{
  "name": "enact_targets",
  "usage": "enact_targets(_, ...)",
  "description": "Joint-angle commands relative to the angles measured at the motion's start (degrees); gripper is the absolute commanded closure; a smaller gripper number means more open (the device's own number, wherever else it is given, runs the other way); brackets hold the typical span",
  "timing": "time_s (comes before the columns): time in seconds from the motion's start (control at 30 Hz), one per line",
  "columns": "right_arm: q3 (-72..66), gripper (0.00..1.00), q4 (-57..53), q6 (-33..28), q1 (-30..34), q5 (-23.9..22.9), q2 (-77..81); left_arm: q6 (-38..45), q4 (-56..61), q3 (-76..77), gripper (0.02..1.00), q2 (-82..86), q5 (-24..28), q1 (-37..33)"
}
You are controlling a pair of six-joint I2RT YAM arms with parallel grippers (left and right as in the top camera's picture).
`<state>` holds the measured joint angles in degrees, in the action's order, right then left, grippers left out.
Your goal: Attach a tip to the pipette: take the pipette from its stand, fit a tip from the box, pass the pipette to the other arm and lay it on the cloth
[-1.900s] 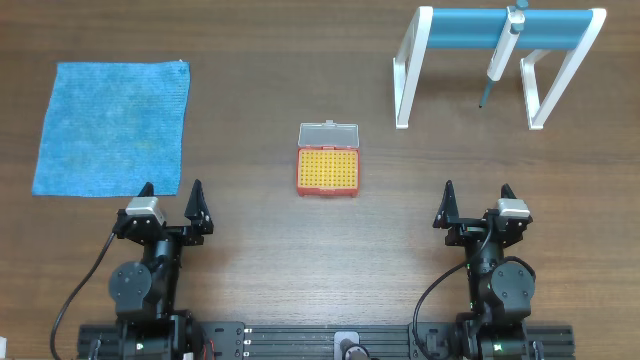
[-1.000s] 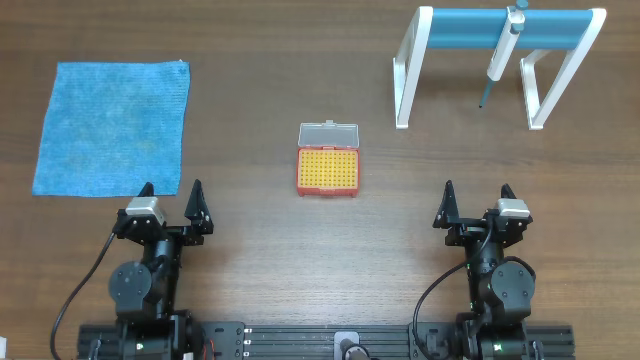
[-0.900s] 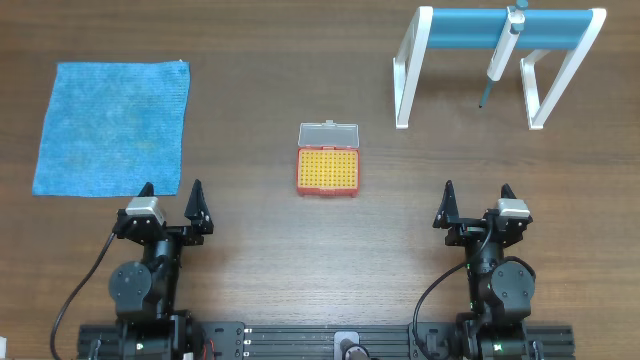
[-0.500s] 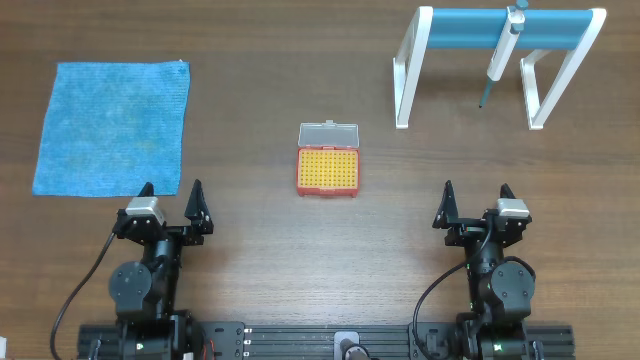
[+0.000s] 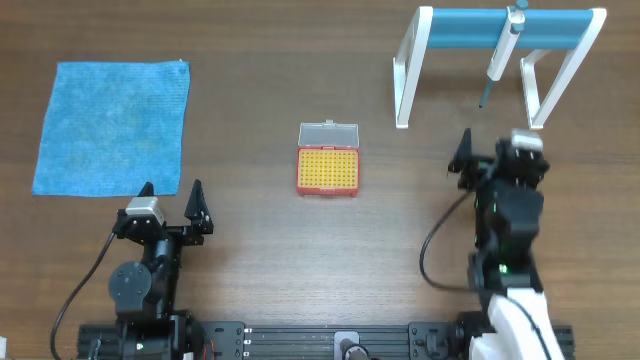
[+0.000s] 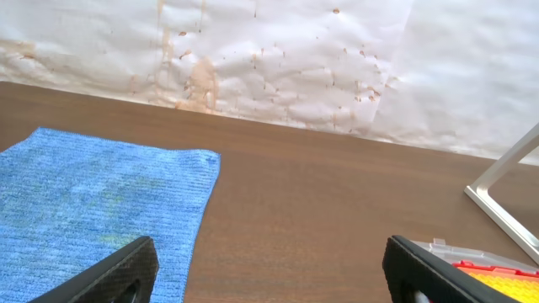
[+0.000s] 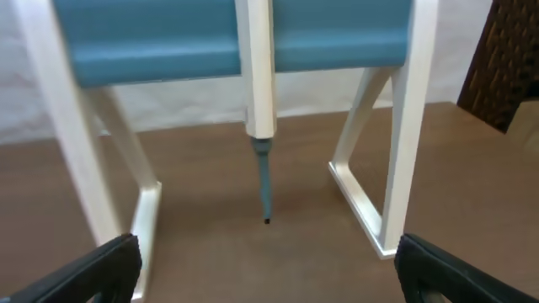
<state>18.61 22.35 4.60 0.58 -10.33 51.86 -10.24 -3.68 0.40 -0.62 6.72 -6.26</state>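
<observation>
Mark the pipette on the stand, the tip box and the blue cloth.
White pipette with blue-grey shaft (image 7: 258, 101): right wrist view, on its white body.
Orange tip box with clear lid (image 5: 328, 134): top view, on the open lid.
Blue woven cloth (image 5: 112, 130): top view, middle of the fabric.

The top view looks straight down on the table (image 5: 250, 80). The left wrist view peers low across the cloth (image 6: 84, 202) toward the wall (image 6: 295, 59); the right wrist view sits near the stand (image 7: 143, 38) (cloth and stand also appear from above).
</observation>
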Motion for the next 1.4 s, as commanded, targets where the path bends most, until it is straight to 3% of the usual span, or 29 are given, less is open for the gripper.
enact_targets(0.03,10.82,0.025,4.98,-9.86,3.48,3.13,18.93,1.14,-0.37,-0.09,0.154,0.44,1.25,0.24)
enact_targets(0.1,14.21,0.025,6.78,-9.86,4.28,6.01,23.85,1.14,-0.37,-0.09,0.152,0.44,1.25,0.24)
enact_targets(0.37,21.84,0.025,12.90,-9.84,5.64,9.94,37.68,1.14,-0.37,-0.09,0.154,0.44,1.25,0.24)
enact_targets(0.67,22.95,0.012,23.32,-6.60,6.47,9.97,45.18,1.14,-0.37,-0.09,0.154,0.44,1.25,0.24)
enact_targets(1.2,23.32,0.025,24.96,-6.56,6.47,9.94,46.21,1.14,-0.37,-0.09,0.152,0.44,1.25,0.24)
enact_targets(1.27,23.32,0.106,24.96,-6.56,6.47,9.97,46.21,1.14,-0.37,-0.09,0.152,0.44,1.25,0.24)
enact_targets(1.3,23.32,0.314,25.03,-6.56,6.47,9.94,46.21,1.14,-0.37,-0.09,0.154,0.44,1.25,0.24)
enact_targets(1.4,23.32,0.540,25.57,-6.56,6.47,9.94,46.21,1.14,-0.37,-0.09,0.154,0.44,1.25,0.24)
